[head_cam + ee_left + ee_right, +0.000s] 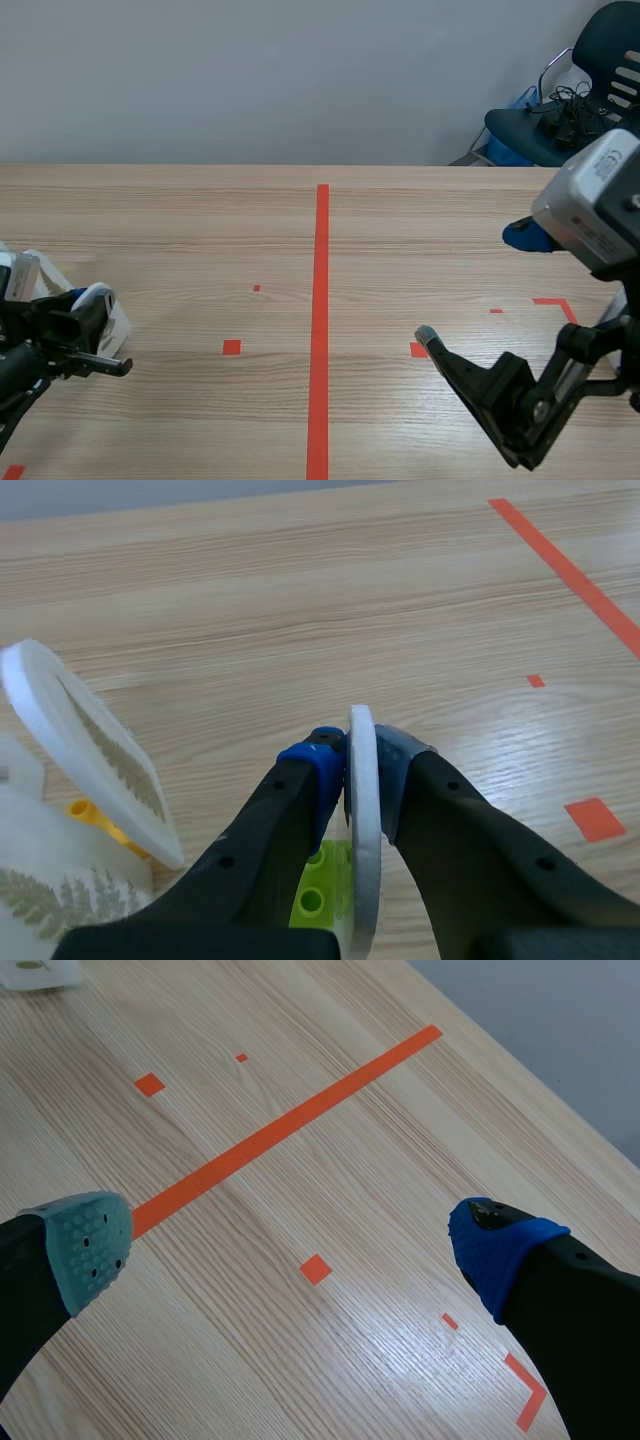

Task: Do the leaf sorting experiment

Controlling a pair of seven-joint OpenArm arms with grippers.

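My left gripper (pixel 362 770) is shut on a thin white plate (pixel 361 820), held edge-on and upright between the pads. Beside it a second white plate (pixel 85 745) with a fern leaf pressed in it leans tilted. A third plate with a fern leaf (pixel 50 900) lies lower, by the left finger. In the scene view the left gripper (pixel 98 335) sits low at the table's left edge with the white plates (pixel 35 272) behind it. My right gripper (pixel 476 285) hangs open over the right half of the table, nothing between its fingers (pixel 90 1245).
A yellow brick (pixel 95 818) and a green brick (pixel 318 892) sit under the left gripper, holding the plates. A long orange-red tape line (pixel 320 320) runs down the table's middle. A dark chair (pixel 570 100) stands beyond the far right corner.
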